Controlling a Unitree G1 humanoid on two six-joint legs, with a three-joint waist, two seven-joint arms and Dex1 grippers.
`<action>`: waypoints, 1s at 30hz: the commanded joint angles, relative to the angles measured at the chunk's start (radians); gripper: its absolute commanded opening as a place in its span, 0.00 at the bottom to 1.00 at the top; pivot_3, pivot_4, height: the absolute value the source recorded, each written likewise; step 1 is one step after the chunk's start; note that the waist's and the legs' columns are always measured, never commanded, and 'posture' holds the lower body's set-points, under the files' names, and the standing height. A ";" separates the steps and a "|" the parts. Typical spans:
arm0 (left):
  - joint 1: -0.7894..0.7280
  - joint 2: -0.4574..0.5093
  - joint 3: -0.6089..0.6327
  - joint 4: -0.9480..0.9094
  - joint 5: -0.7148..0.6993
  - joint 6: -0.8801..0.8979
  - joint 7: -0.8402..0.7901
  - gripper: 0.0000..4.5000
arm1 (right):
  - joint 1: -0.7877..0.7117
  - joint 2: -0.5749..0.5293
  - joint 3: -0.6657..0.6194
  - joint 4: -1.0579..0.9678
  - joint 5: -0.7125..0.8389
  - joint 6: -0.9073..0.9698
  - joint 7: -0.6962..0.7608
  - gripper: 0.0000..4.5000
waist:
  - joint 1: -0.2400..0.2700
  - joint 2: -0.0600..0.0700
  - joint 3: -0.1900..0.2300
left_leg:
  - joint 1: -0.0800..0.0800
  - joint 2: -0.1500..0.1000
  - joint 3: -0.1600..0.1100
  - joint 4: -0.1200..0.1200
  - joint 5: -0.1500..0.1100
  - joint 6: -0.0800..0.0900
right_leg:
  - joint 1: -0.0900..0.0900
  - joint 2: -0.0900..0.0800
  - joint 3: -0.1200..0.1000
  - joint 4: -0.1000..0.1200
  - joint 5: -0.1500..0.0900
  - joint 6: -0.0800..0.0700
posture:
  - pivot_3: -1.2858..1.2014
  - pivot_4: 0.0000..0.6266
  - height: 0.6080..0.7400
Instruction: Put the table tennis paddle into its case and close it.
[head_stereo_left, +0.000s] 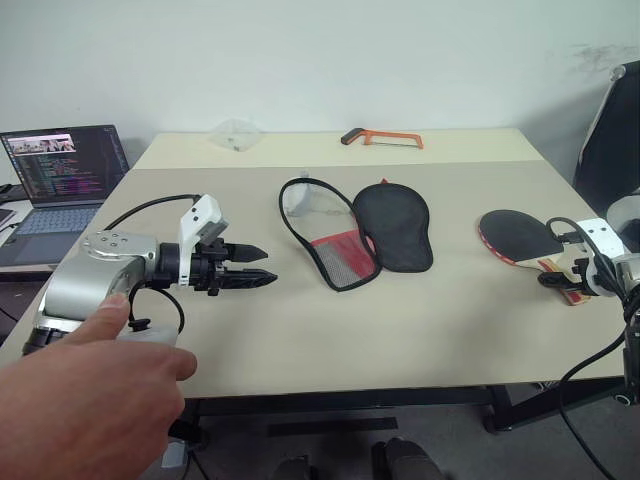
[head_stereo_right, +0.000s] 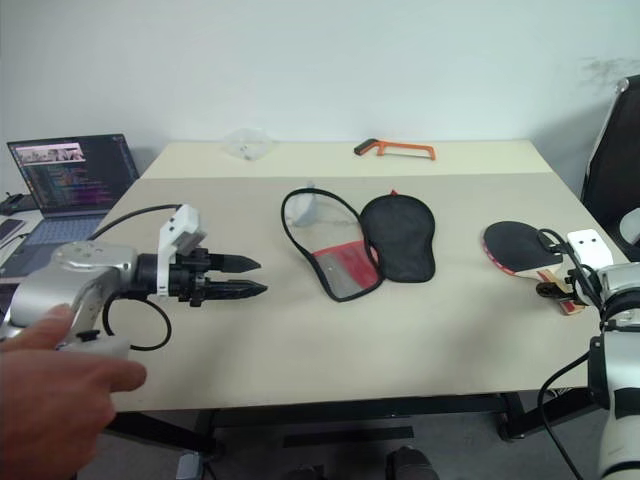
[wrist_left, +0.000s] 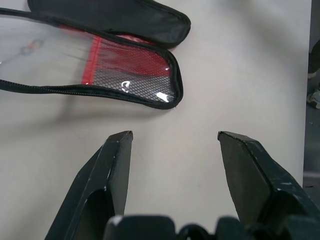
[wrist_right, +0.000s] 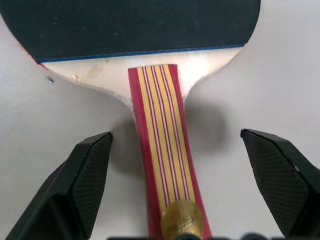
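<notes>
Straddling the paddle handle (wrist_right: 166, 145), the right gripper (wrist_right: 175, 165) has its fingers released, one on each side of the striped wood and clear of it. The paddle (head_stereo_left: 522, 236) lies flat on the tabletop (head_stereo_left: 400, 330), not yet grasped or lifted. The case (head_stereo_left: 360, 235) lies unzipped and empty, well apart from the right fingers and just ahead of the left gripper (wrist_left: 172, 150), whose fingers are released and hold nothing. Judged progress: early. Remaining steps: grasp, insert, zip shut. A person's hand (head_stereo_left: 80, 395) rests on the left arm.
</notes>
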 joint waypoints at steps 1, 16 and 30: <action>-0.001 0.021 0.033 -0.035 -0.012 0.003 0.006 0.66 | -0.001 -0.003 -0.004 0.003 -0.015 -0.013 -0.008 0.78 | 0.000 0.000 0.000 | 0.000 0.000 0.000 0.000 0.000 0.000 | 0.000 0.000 0.000 0.000 0.000 0.000 | 0.52 0.24 1.00; 0.022 0.027 0.045 -0.056 -0.020 0.015 0.018 0.66 | -0.061 0.049 -0.071 -0.022 0.037 0.034 0.000 0.22 | -0.009 0.000 0.000 | 0.002 0.000 0.000 0.001 0.000 0.000 | 0.002 0.000 0.000 0.000 0.000 0.000 | 0.52 0.24 1.00; 0.008 0.018 0.030 -0.043 -0.015 0.010 0.013 0.66 | -0.113 0.187 -0.167 -0.343 0.179 0.335 -0.063 0.22 | -0.014 0.000 0.000 | 0.001 0.001 -0.002 0.000 0.000 0.000 | 0.001 0.001 0.001 0.000 0.000 0.000 | 0.52 0.24 1.00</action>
